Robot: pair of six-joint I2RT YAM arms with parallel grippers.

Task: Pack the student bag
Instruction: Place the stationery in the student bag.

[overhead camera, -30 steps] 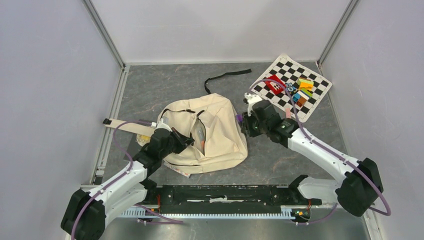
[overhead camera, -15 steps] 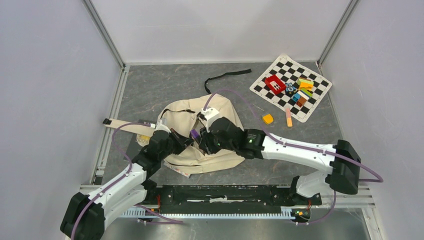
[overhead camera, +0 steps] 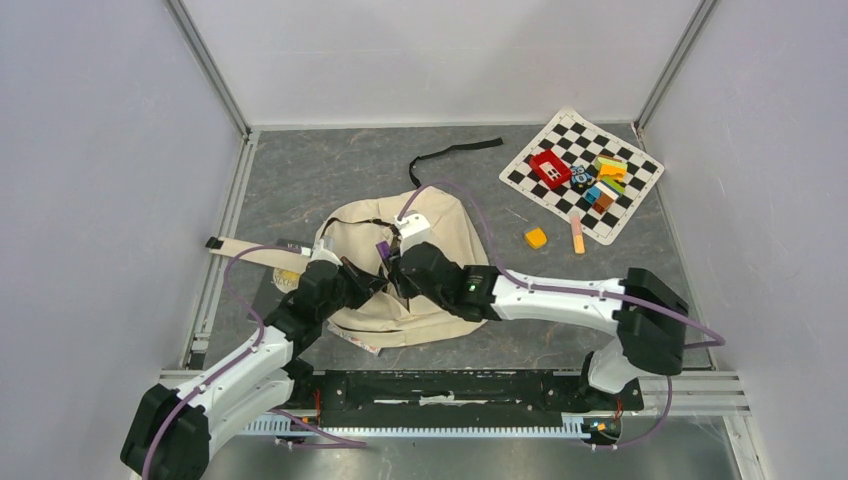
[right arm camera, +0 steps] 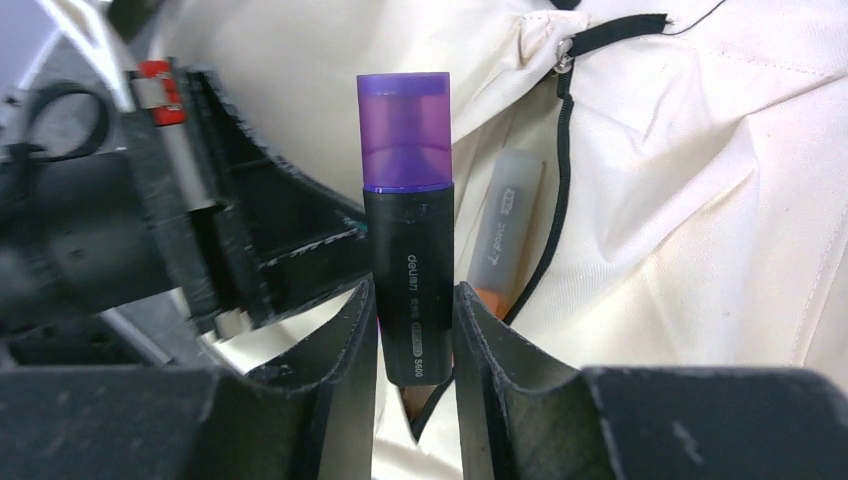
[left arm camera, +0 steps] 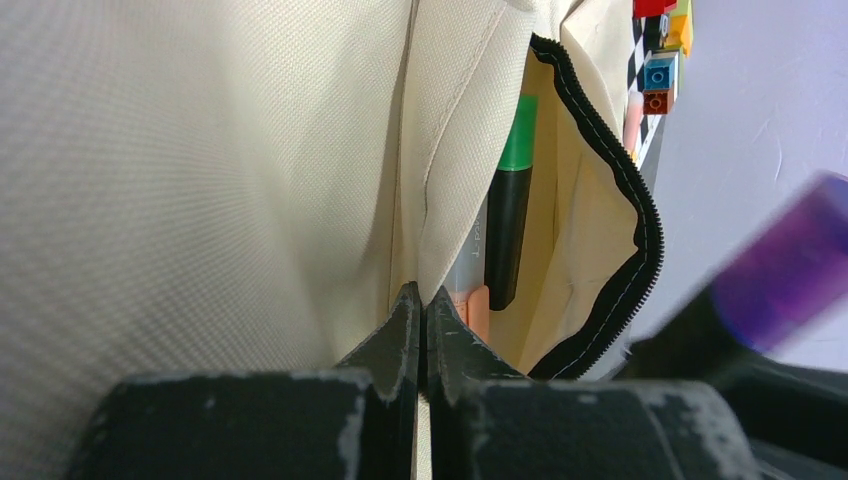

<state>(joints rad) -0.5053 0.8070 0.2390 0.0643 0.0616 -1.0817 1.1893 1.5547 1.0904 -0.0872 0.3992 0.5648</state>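
Observation:
The student bag (overhead camera: 425, 325), a cream canvas backpack, lies in the middle of the grey floor. My left gripper (overhead camera: 375, 283) is shut, pinching the cream fabric edge of the pocket (left arm camera: 422, 310) and holding it open. A black zipper (left arm camera: 620, 190) rims the opening. Inside stand a green-capped highlighter (left arm camera: 510, 230) and an orange pen (left arm camera: 478, 305). My right gripper (right arm camera: 415, 310) is shut on a black highlighter with a purple cap (right arm camera: 408, 230), held right above the pocket mouth, close to the left fingers. A grey-capped marker (right arm camera: 505, 230) lies in the pocket behind it.
A checkered mat (overhead camera: 575, 130) at the back right carries a red block (overhead camera: 549, 168) and several coloured blocks (overhead camera: 603, 180). An orange piece (overhead camera: 536, 237) and a peach stick (overhead camera: 578, 236) lie beside it. A black strap (overhead camera: 455, 152) lies behind the bag.
My right arm has swung left from beside the mat to over the bag's pocket, carrying the purple-capped highlighter. The left gripper has kept its pinch on the pocket edge.

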